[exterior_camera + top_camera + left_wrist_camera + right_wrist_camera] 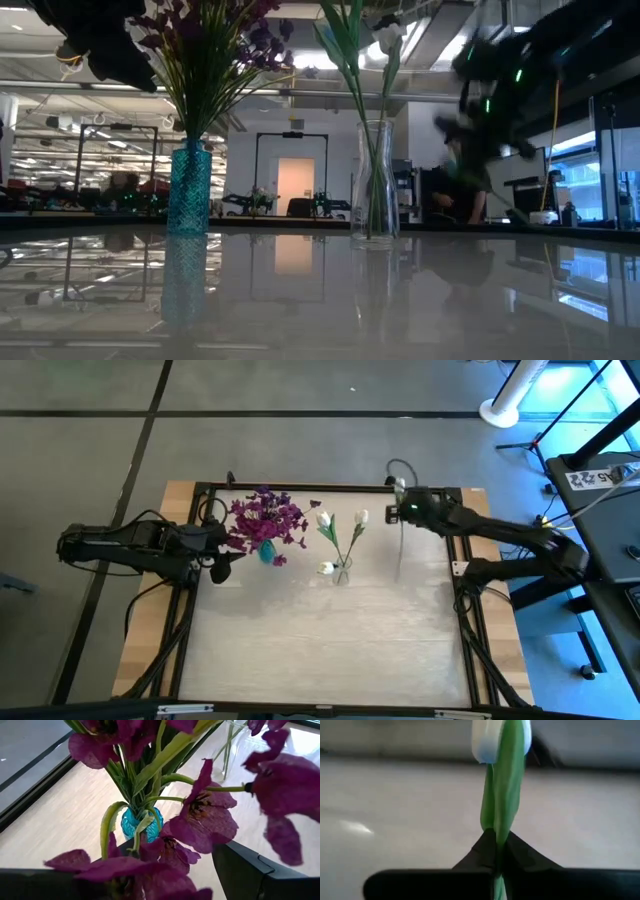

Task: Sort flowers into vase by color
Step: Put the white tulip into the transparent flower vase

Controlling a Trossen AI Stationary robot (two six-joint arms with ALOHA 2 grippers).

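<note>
Purple flowers (268,517) stand in a blue vase (267,551) at the far left; the vase also shows in the low view (189,190). White flowers (326,523) stand in a clear glass vase (374,180) at the middle. My left gripper (216,557) is open beside the purple bunch, with blossoms (150,865) between its fingers. My right gripper (402,510) is over the far right of the table, shut on a single white tulip (487,740) above the table. My left gripper: purple blossoms lie between its open fingers; whether a finger touches them I cannot tell. My right gripper pinches the tulip's green stem and leaf (498,817) between its two fingers, a short way below the white bud. The fingers lie across the stem. The flower is lifted clear of the table; its long stem (400,550) trails toward the near side.
A black frame rail (300,487) runs around the tabletop, with cables at the far edge. The near half of the table (320,650) is bare. A white stand (510,400) and dark equipment are off the table at the far right.
</note>
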